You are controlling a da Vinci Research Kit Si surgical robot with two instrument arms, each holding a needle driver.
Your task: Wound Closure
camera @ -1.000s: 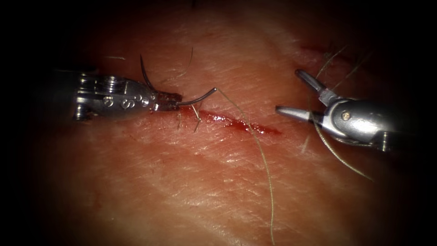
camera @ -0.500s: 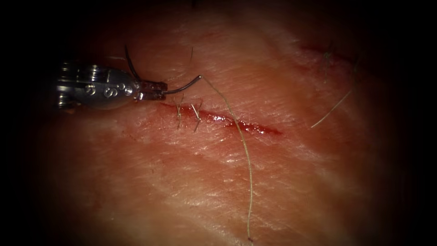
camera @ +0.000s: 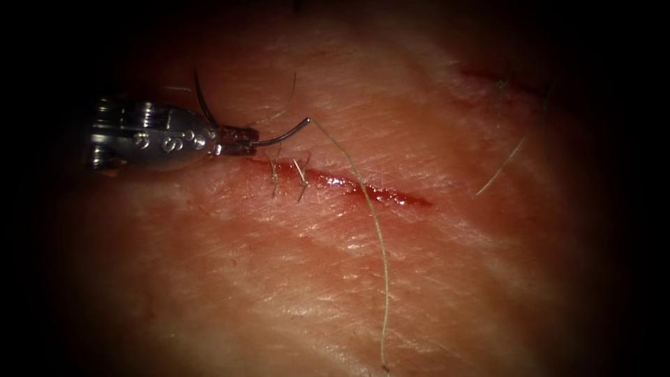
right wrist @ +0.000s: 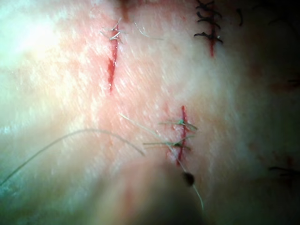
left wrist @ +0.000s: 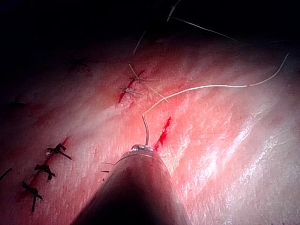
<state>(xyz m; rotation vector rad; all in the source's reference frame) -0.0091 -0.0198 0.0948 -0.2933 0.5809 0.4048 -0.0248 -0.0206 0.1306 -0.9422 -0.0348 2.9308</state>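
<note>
The needle (camera: 283, 135) sits clenched in my left tool (camera: 234, 140), gripped near the middle of its curve, one end arcing up behind the jaws and the other pointing right, free of the tissue (camera: 335, 279), just above the left end of the cut (camera: 349, 185). The thread (camera: 373, 223) trails from the needle's right end, crosses the cut and runs down over the lower tissue. Red fluid (camera: 380, 195) lines the cut, and two stitches (camera: 287, 176) with short cut ends cross its left part. The tissue surface is moist, glistening and finely creased, fading into darkness at its edges.
</note>
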